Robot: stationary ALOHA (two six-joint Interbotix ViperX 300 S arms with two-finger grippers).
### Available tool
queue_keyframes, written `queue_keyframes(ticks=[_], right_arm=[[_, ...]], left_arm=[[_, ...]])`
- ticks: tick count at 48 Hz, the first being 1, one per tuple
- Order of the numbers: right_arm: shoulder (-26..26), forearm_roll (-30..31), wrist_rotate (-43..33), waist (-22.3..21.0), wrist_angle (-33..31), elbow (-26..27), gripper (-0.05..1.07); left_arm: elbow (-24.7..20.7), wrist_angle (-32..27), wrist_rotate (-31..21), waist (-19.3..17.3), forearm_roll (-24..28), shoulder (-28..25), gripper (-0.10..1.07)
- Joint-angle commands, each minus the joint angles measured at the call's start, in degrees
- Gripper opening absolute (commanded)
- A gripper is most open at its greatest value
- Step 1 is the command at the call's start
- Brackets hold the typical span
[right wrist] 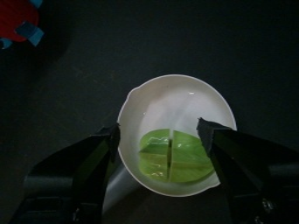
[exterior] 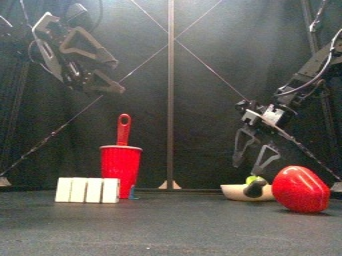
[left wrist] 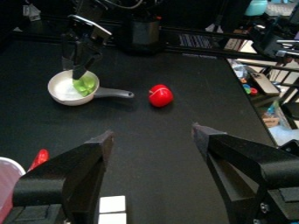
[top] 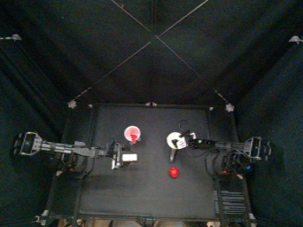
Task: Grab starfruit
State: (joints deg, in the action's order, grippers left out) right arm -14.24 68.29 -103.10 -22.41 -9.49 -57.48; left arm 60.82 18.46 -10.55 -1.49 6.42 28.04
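- Starfruit [right wrist: 172, 156] sits in white frying pan, right side of table, 1 pc.
- Right gripper [right wrist: 163, 149] hangs directly over it, jaws wide open, straddling fruit at 9 and 3, holding nothing.
- Fruit's ridge runs 12-to-6 in right wrist view; long axis unclear.
- Left gripper [left wrist: 152, 144] raised at table's left, open wide, empty.
- Also 1 red pepper [exterior: 301, 189], 1 red cup [exterior: 120, 168].
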Motion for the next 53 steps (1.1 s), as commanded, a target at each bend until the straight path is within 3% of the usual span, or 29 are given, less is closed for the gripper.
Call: queue_keyframes(ticks=[1,21,32,44,53], right_arm=[[-1.1,-0.1,0.1,0.1,0.0,0.4,1.00],[-3.2,4.2,2.0,1.9,0.0,0.3,1.00],[-4.3,8.9,8.3,4.6,0.0,-0.8,1.00],[-6.3,7.1,16.1,5.3,-0.9,-2.6,1.00],[-7.1,4.1,16.7,5.2,-2.2,-4.6,1.00]], left_arm=[[-0.8,0.4,0.1,-0.2,-0.1,0.0,1.04],[-0.7,0.4,0.1,-0.2,-0.2,0.0,1.04],[-0.6,0.3,0.1,-0.3,-0.1,-0.1,1.04],[-0.6,0.4,0.2,-0.3,-0.1,0.0,1.04],[-0.5,0.4,0.2,-0.3,-0.1,0.0,1.04]])
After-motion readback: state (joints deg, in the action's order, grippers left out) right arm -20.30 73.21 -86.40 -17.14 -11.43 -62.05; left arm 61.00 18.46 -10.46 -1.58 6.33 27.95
